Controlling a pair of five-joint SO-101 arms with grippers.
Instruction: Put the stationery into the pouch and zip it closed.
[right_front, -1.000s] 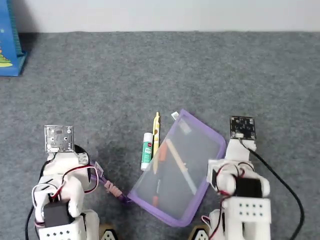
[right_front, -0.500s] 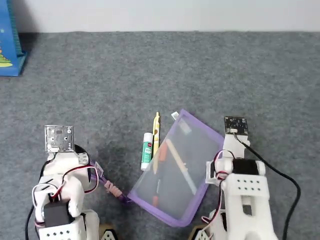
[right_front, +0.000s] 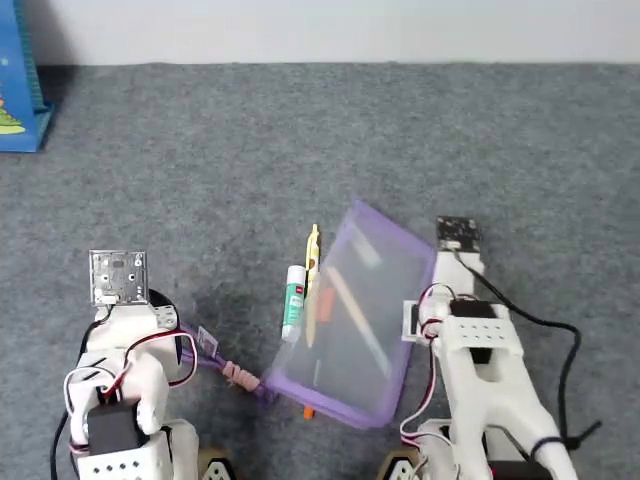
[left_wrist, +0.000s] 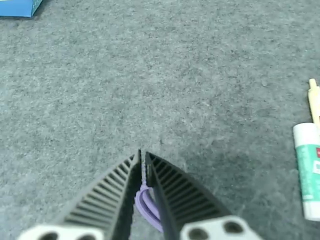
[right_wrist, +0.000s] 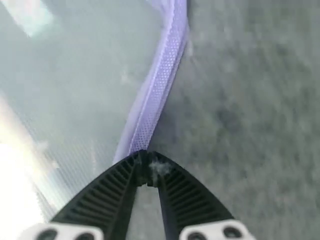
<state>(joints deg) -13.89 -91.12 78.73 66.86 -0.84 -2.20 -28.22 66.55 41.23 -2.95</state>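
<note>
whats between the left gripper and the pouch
A purple strap with a pinkish piece on it. The high view shows it running to the pouch corner. In the left wrist view, the left gripper is shut on its end.

Left gripper (left_wrist: 142, 155) and right gripper (right_wrist: 148, 159) both hold their fingers (left_wrist: 172, 187) pinched together, right arm stretched farther forward

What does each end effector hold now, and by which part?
The left end effector is shut on the purple strap of the pouch. The right end effector pinches the pouch at its purple border.
</note>
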